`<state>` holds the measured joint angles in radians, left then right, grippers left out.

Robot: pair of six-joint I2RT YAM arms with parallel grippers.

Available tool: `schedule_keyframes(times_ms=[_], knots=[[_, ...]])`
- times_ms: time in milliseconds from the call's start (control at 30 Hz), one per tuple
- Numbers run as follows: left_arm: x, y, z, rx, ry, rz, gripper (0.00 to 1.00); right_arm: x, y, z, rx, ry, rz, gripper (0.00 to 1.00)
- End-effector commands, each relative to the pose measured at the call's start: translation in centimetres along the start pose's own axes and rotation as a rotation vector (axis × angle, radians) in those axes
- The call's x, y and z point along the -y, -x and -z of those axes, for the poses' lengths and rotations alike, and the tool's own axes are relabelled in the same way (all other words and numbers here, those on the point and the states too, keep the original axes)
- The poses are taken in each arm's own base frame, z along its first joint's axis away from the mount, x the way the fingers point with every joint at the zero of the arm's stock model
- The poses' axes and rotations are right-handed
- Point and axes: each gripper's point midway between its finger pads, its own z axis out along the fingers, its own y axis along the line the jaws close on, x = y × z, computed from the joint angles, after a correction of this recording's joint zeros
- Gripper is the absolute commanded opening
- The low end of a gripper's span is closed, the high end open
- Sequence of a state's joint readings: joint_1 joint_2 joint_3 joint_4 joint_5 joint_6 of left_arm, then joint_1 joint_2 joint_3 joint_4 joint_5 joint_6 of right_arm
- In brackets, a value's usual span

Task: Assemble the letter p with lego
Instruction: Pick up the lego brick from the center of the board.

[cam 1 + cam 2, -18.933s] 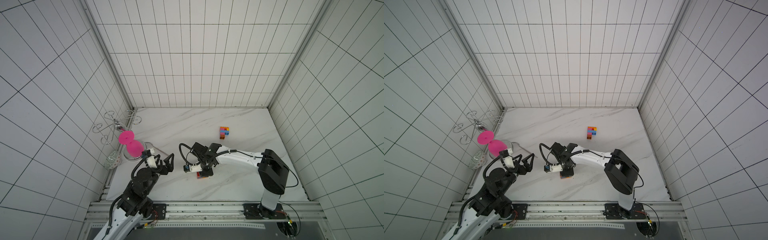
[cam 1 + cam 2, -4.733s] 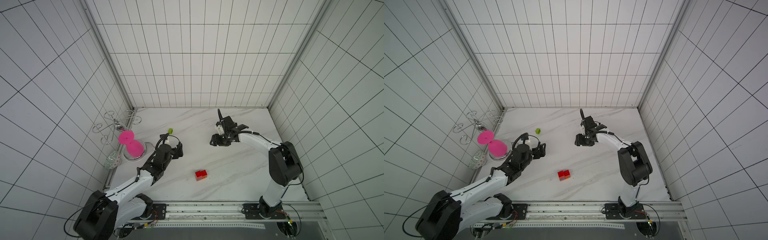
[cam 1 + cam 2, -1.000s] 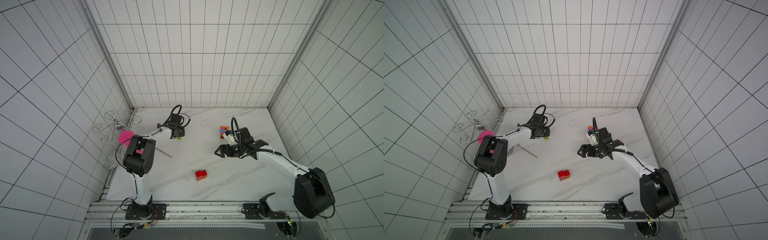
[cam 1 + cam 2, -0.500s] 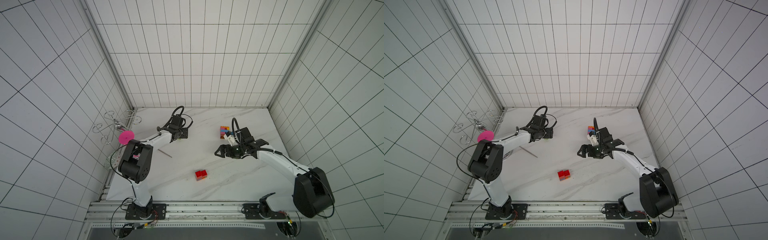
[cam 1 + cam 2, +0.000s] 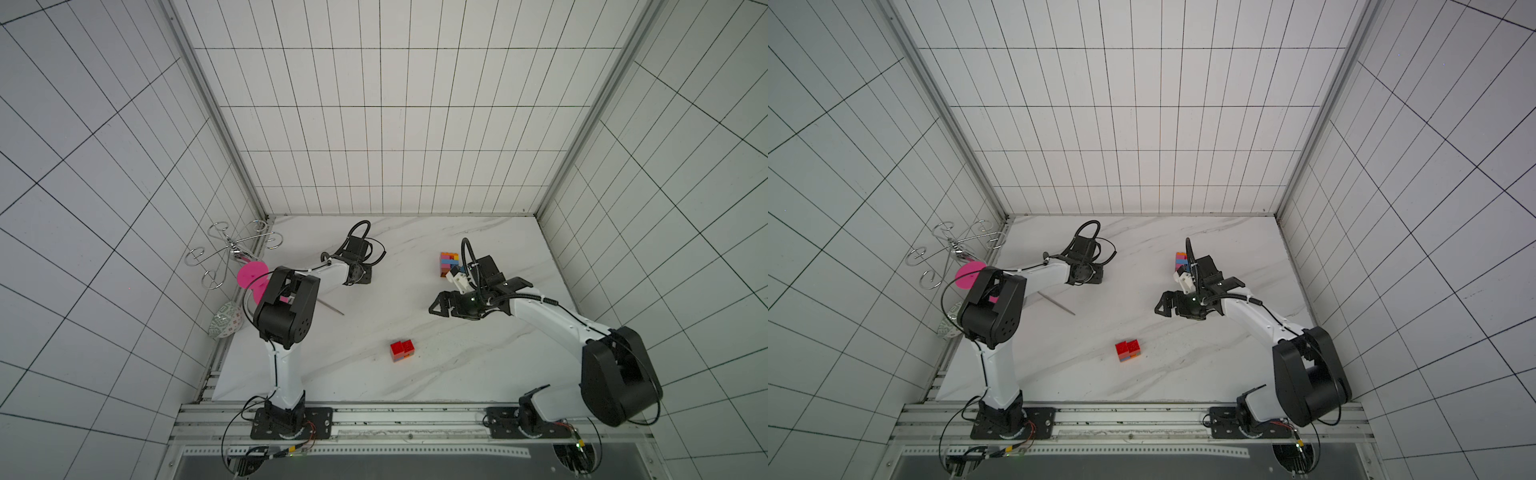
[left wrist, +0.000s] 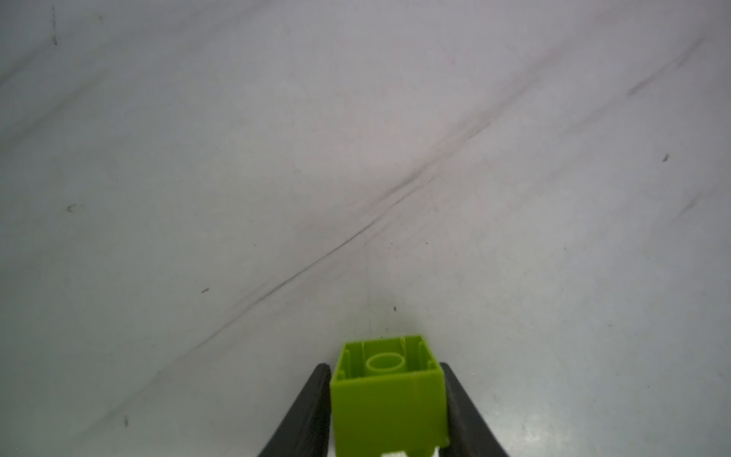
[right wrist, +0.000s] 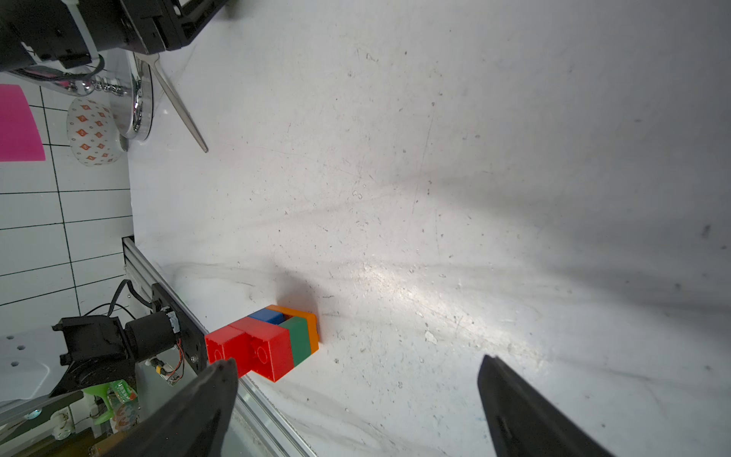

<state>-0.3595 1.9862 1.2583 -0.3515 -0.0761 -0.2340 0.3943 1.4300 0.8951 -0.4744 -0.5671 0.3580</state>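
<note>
The left gripper (image 6: pixel 383 366) pinches a green brick (image 6: pixel 387 407) at its tips, hollow underside facing outward, seemingly to hand it over for the build, while the right gripper (image 7: pixel 356 361) gapes empty, the red-topped brick cluster (image 7: pixel 269 348) lying just ahead near one finger; its next pick is likely the green brick.

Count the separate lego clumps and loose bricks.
3: multicoloured stack behind the right tool, red-topped clump at front centre, green brick in the left tool. Others may be hidden.
</note>
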Motion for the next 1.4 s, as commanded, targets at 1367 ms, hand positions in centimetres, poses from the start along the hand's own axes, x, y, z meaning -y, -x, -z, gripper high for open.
schedule_keyframes(times_ms=[1367], knots=[[22.8,-5.8,28.6,0.658,-0.799,-0.633,0.23,-13.3,1.7,10.8,0.016,0.459,0.087,0.77]])
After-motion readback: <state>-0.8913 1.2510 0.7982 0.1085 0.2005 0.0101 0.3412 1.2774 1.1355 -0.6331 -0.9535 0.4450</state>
